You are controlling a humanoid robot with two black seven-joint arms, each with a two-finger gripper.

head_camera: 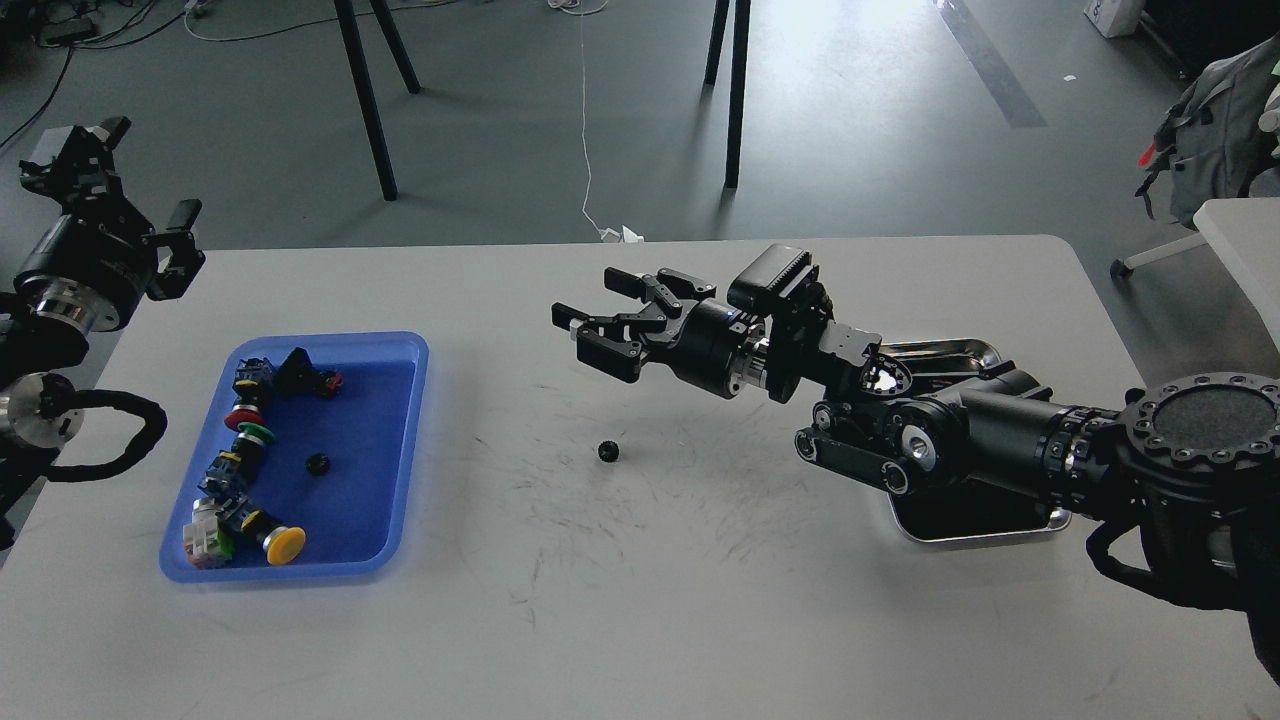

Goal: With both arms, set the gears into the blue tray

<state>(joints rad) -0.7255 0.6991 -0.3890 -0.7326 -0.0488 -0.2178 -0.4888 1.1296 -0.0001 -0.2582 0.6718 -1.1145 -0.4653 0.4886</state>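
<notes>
One small black gear [607, 451] lies on the white table, mid-way between the trays. My right gripper [590, 316] hovers above and just behind it, open, with nothing between its fingers. Another gear [318, 463] rests on the floor of the blue tray [404, 430] at the left. My left gripper [130, 185] hangs beyond the table's far left corner, well away from the tray, open and empty.
Several push-button switches [245, 430] with red, green and yellow caps line the blue tray's left side. A shiny steel tray [985, 349] sits at the right, mostly hidden under my right arm. Black stand legs rise from the floor beyond the table.
</notes>
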